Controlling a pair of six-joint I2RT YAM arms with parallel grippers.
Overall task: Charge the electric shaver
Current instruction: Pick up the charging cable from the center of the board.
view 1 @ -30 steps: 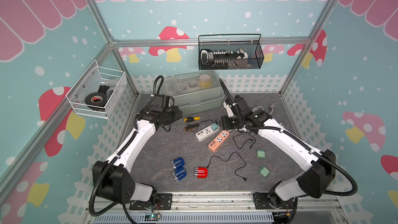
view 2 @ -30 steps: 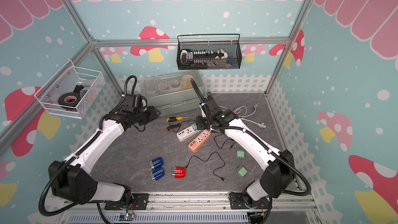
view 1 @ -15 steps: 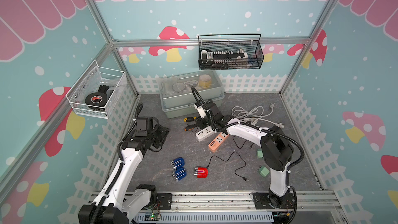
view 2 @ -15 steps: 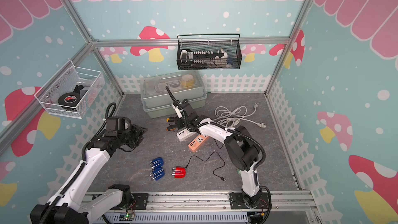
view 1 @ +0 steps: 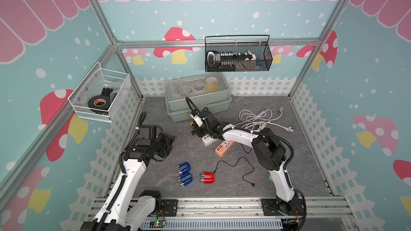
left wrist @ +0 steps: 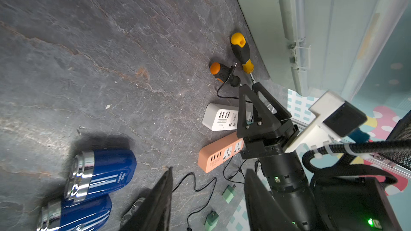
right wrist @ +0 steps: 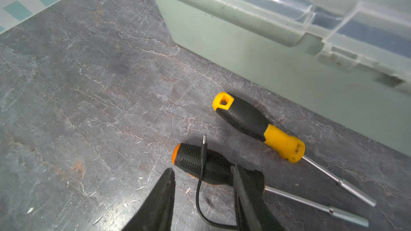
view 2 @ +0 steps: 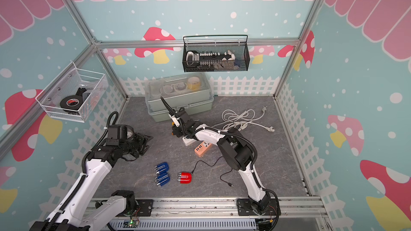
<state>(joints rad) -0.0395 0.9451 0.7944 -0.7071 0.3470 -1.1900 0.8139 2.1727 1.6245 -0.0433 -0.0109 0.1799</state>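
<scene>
black charging cable [right wrist: 202,158]: thin, limp, light; grasp just behind plug. right gripper [right wrist: 202,168] spread astride it; left gripper [left wrist: 209,169] spread, empty.

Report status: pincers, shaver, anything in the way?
Left pincer open, empty. Right pincer open, straddling thin cable's plug, which lies across orange-capped screwdriver. Red shaver on table, untouched.

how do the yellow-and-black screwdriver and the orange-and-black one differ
The yellow-and-black screwdriver has a yellow collar and a holed yellow cap; the orange-and-black screwdriver has a rounded orange cap. A thin black cable crosses the orange-and-black one; the yellow-and-black one is bare. Both lie flat on the grey tabletop, with metal shafts.
</scene>
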